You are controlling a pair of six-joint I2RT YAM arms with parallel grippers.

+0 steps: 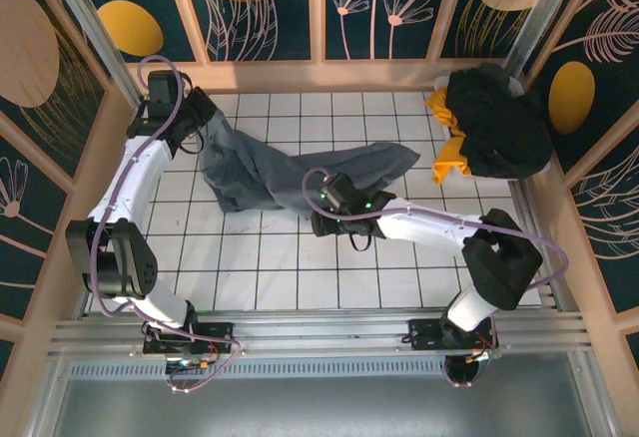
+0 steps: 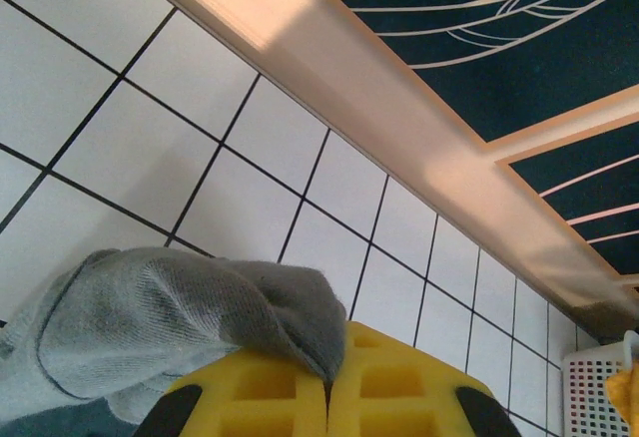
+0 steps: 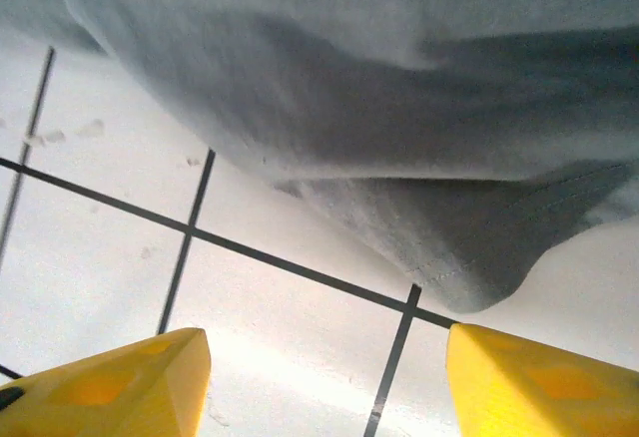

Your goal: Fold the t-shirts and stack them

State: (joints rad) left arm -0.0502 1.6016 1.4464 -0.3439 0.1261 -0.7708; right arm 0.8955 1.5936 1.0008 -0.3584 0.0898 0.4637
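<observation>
The left pincer is pressed together on a fold of the grey-blue t-shirt. The cloth bunches over its yellow fingers near the far-left corner of the tiled desk. The right pincer is spread and empty, low over the tiles. The shirt's stitched hem lies just ahead of it, not yet between its fingers.

From above, this shirt lies crumpled across the far middle of the desk, running from the left pincer toward the right. The black t-shirt and the yellow-orange t-shirt sit heaped in the far-right corner, apart from it.

The step in hand looks like laying the first shirt out flat. No fold is made yet and nothing is stacked. The next move likely calls for the right pincer to slide forward under the hem and close on that edge. Both arms would then draw apart so the cloth lies smooth. The hem droops in folds, so a clean grip on the edge may take care.
</observation>
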